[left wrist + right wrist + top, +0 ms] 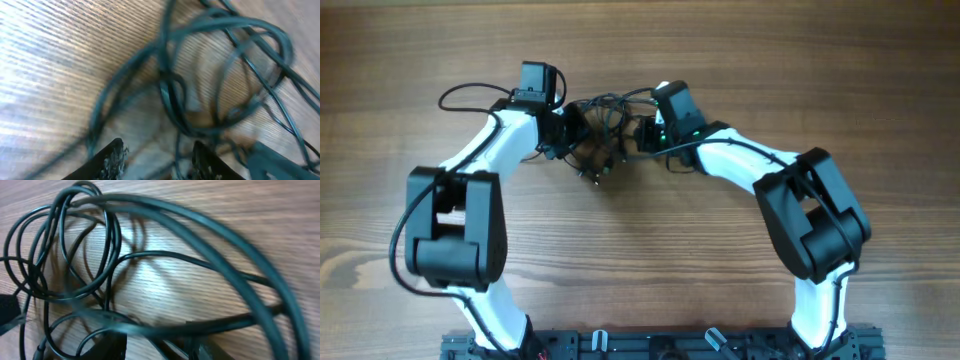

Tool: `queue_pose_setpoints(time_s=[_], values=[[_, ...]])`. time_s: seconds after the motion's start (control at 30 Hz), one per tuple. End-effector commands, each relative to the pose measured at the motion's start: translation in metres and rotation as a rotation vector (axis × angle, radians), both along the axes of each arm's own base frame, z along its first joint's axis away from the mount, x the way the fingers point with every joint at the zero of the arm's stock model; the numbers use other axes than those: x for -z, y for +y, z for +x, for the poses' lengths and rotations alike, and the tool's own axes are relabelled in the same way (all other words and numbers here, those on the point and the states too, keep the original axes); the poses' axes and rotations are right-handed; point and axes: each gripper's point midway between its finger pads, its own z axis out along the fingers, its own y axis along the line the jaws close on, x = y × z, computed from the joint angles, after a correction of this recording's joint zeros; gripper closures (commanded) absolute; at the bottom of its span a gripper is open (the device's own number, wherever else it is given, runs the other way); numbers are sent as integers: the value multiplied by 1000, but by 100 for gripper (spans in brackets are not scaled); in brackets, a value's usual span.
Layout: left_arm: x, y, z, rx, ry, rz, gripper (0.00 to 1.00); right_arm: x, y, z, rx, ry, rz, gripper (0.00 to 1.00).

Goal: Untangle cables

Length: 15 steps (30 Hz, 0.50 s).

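The cables (603, 140) lie as a looped black bunch on the wooden table at the far middle, between my two grippers. My left gripper (568, 130) sits at the bunch's left side and my right gripper (642, 135) at its right side. In the left wrist view the left gripper (157, 160) has its fingers apart, and one strand of the cables (172, 100) runs down close to the right finger. In the right wrist view the right gripper (160, 350) also stands apart, with blurred strands of the cables (107, 245) crossing just above its fingertips. I see no strand pinched.
A thicker black arm cable (455, 95) loops out on the table behind the left arm. Both arms curve in from the black rail (670, 345) at the near edge. Bare wood table (880, 80) surrounds the bunch.
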Motion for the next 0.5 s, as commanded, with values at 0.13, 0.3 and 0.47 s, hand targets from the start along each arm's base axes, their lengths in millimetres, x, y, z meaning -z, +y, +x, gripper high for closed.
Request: queue_pose_setpoints(time_s=[0.13, 0.3, 0.47], values=[[42, -5, 12, 13, -4, 55, 96, 10, -14, -24, -49, 145, -4, 59], [45, 23, 6, 174, -16, 173, 96, -18, -64, -15, 15, 270, -115, 59], [40, 56, 7, 175, 5, 185, 96, -18, -139, -17, 97, 305, -414, 52]])
